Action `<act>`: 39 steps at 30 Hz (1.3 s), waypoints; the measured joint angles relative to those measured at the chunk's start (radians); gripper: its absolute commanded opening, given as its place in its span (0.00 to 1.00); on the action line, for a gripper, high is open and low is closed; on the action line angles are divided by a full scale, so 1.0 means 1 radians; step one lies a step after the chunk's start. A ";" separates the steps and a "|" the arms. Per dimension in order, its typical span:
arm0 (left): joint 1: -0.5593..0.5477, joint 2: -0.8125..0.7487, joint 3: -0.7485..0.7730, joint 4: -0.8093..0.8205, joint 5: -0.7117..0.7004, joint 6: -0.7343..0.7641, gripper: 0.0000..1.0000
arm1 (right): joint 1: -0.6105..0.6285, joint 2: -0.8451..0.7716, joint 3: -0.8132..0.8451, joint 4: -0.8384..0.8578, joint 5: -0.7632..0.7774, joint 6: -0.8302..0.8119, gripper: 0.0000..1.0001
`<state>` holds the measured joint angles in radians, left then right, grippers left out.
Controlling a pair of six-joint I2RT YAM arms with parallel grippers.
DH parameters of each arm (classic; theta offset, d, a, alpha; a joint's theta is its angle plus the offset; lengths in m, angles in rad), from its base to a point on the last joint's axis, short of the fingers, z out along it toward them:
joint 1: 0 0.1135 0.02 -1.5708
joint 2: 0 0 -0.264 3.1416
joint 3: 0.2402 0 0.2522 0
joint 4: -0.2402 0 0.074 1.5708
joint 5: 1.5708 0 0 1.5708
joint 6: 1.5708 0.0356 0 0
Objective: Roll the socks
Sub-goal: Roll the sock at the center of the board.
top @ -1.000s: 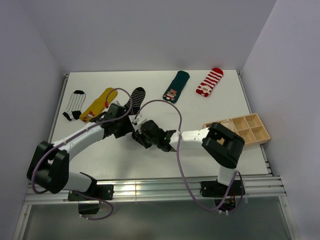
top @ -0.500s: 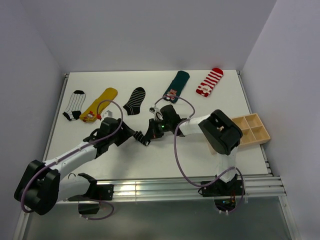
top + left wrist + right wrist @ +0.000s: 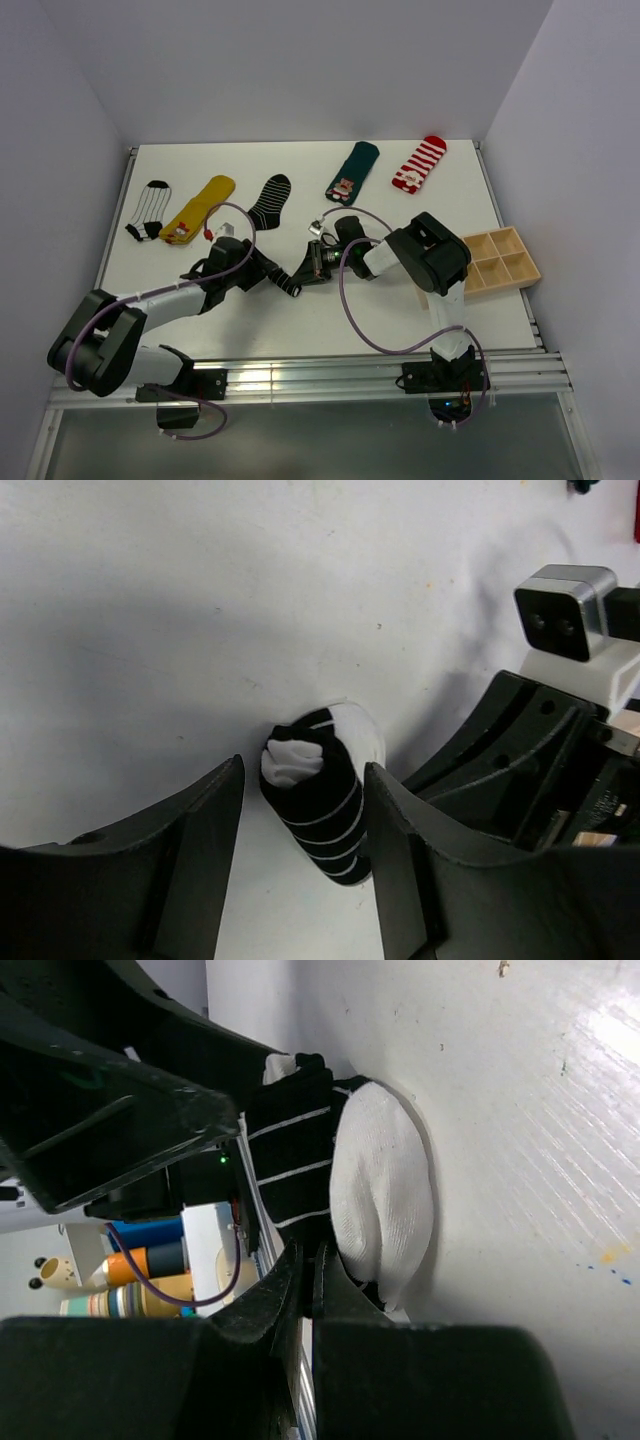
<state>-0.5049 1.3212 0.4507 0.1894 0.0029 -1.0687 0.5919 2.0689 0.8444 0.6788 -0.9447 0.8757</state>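
Left of the compartmented wooden tray [image 3: 490, 262], a rolled sock [image 3: 318, 810] of white-lined black knit sits between the left gripper's [image 3: 303, 772] parted jaws; right gripper [image 3: 308, 1255] pinches it.

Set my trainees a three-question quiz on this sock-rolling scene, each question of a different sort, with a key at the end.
1. How many unrolled socks lie flat beyond the arms?
2. The rolled black sock is: A, far from both grippers; B, between the open fingers of the left gripper; C, held up in the air.
3. True or false: the right gripper is shut.

Key: 1, five; 2, B; 3, true.
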 measured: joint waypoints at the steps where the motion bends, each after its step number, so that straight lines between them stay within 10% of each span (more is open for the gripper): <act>1: 0.000 0.011 -0.002 0.008 0.001 0.000 0.53 | -0.001 0.002 0.000 0.003 -0.002 0.006 0.00; 16: 0.001 0.116 -0.024 0.141 0.046 -0.020 0.00 | -0.008 0.011 0.005 -0.013 -0.018 0.008 0.07; 24: 0.000 0.129 0.053 0.023 0.048 0.011 0.00 | -0.003 -0.065 0.021 -0.174 0.050 -0.126 0.42; 39: -0.055 0.216 0.394 -0.479 -0.059 0.138 0.00 | 0.280 -0.459 -0.009 -0.460 0.781 -0.531 0.53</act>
<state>-0.5602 1.5375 0.8444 -0.2893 -0.0563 -0.9302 0.8719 1.6100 0.8352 0.2184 -0.1638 0.3443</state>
